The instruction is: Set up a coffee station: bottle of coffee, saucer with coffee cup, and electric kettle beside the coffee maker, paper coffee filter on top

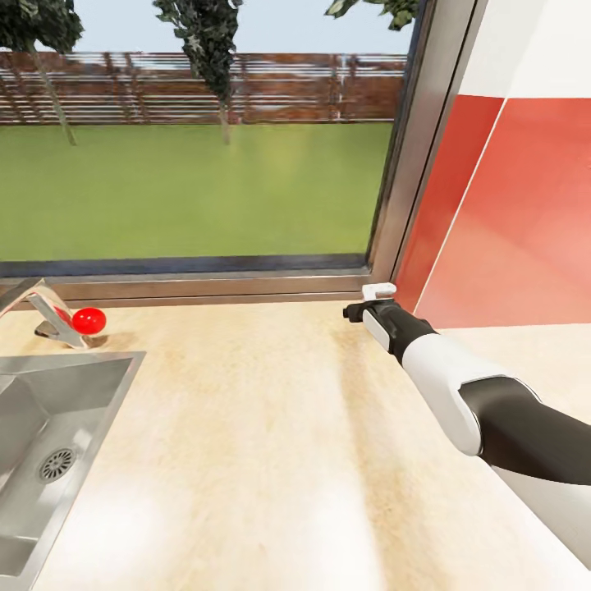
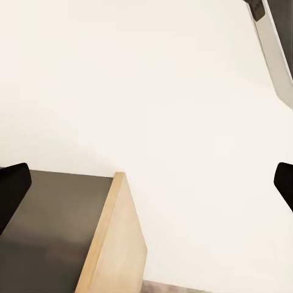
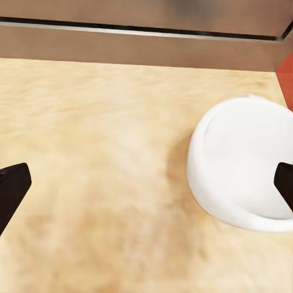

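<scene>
So, going left to right from the sink [image 1: 49,427]: it sits at the left end of the kitchen countertop [image 1: 263,460], w/ a tap and red ball [image 1: 89,320] just behind it. Far right of the sink, the right arm reaches to the back of the counter, near the window frame [image 1: 246,283] and the red wall [image 1: 509,222].

The right gripper [image 3: 146,183] is wide open, holding nothing. The coffee cup [image 3: 247,162] is white and round. It stands on the counter off to one side between the fingers, close by one fingertip, not centered. My guess: the gripper needs to shift over toward the cup before closing.

The left gripper [image 2: 146,186] is wide open too, empty, facing a pale wall and a wood edge. Right arm is nearer the cup.
</scene>
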You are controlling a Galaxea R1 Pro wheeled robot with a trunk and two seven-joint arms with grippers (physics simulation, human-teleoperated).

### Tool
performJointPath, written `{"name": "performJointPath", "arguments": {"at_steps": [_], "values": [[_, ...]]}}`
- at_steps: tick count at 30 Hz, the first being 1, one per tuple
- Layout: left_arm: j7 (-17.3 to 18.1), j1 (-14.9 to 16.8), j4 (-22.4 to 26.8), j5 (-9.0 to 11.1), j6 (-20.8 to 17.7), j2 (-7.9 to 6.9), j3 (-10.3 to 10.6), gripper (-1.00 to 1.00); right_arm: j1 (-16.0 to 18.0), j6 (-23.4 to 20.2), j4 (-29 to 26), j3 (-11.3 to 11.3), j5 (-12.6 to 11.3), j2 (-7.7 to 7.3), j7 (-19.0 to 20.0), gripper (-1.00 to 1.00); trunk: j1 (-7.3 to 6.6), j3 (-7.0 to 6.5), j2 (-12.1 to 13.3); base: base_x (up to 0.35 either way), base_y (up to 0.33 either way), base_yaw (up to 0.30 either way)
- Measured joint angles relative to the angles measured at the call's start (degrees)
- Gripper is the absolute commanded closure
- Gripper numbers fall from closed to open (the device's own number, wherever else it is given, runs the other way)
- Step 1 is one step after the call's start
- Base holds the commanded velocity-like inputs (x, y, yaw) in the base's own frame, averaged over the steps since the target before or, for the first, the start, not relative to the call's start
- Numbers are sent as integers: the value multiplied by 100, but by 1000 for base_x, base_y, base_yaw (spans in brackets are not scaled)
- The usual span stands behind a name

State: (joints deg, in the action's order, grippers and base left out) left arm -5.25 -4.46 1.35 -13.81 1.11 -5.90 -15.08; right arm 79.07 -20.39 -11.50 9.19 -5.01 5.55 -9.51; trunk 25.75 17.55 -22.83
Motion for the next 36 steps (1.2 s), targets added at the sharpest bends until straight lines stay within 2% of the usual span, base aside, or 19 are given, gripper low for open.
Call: {"name": "performJointPath", "arguments": {"at_steps": [14, 36], "values": [[0, -77, 0, 0, -8, 0, 0, -100, 0, 4, -4, 6, 0, 0, 0, -100, 0, 106, 0, 0, 0, 0], [0, -175, 8, -4, -16, -4, 0, -100, 0, 1, -2, 0, 0, 0, 0, -100, 0, 110, 0, 25, 0, 0]]}}
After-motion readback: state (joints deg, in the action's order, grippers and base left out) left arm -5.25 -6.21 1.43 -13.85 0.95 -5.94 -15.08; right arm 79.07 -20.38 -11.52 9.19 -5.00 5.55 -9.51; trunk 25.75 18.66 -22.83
